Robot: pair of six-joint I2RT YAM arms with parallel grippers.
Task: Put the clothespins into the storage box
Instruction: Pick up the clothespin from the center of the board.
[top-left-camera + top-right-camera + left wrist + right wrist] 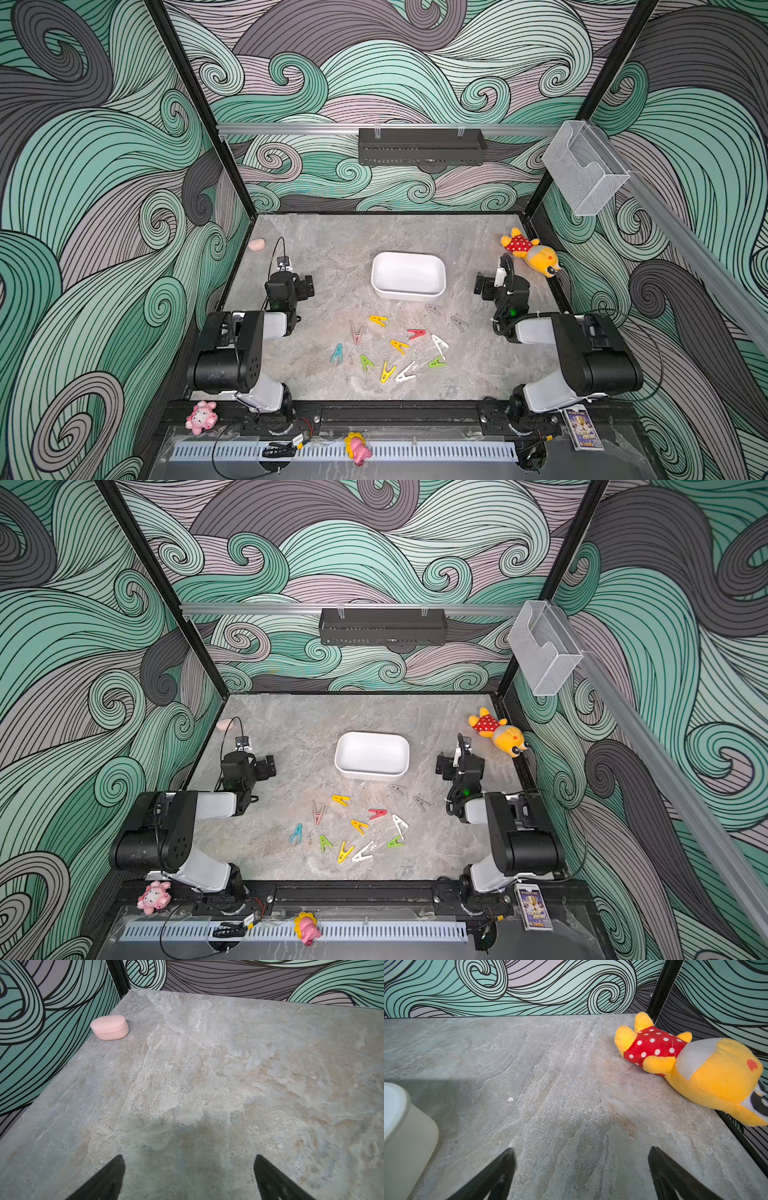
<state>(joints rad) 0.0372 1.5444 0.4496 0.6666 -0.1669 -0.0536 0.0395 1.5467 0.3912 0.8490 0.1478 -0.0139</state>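
Between the two grippers stands the storage box (409, 293), white and with nothing inside it, as both top views show. The left gripper (307, 286) is on one side of it and the right gripper (480, 286) on the other, each apart from its wall. Both have their jaws spread wide and nothing between them. In the wrist views only the bare table (207, 1064) lies between the fingertips of the left gripper (189, 1159) and of the right gripper (581, 1151).

Behind both grippers, toward the bases of the arms, the clothespins (399, 345) lie scattered flat on the table. I count about twelve. Two grey ones (433, 309) are nearest to the box, on the right gripper's side, and hard to see against the stone. The teal one (337, 353) is closest to the left arm.

In my judgement the task is not yet begun: no clothespin is in the box and none is held. All of them remain to be picked up and dropped in.

Ahead of the left gripper a pink case (109, 1027) sits by the wall. Ahead of the right one lies a plush toy (695, 1064). Neither belongs to the task.
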